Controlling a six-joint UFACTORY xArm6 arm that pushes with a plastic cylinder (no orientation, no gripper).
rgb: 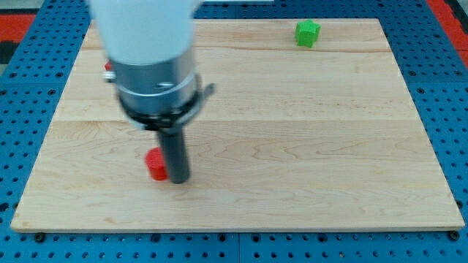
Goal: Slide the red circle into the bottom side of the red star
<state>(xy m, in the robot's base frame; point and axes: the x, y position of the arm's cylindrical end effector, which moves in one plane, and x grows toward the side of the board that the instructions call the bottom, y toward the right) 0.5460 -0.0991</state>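
Observation:
The red circle (155,164) lies on the wooden board (307,146) at the lower left. My tip (178,180) stands right against the circle's right side, touching or nearly touching it. A small bit of red, likely the red star (108,70), peeks out at the view's left of the arm body, up near the board's upper left; most of it is hidden behind the arm. The circle is well below that red bit.
A green block (308,33) sits near the board's top edge, right of centre. The arm's wide grey and white body (150,58) covers the upper left of the board. A blue pegboard surface (453,88) surrounds the board.

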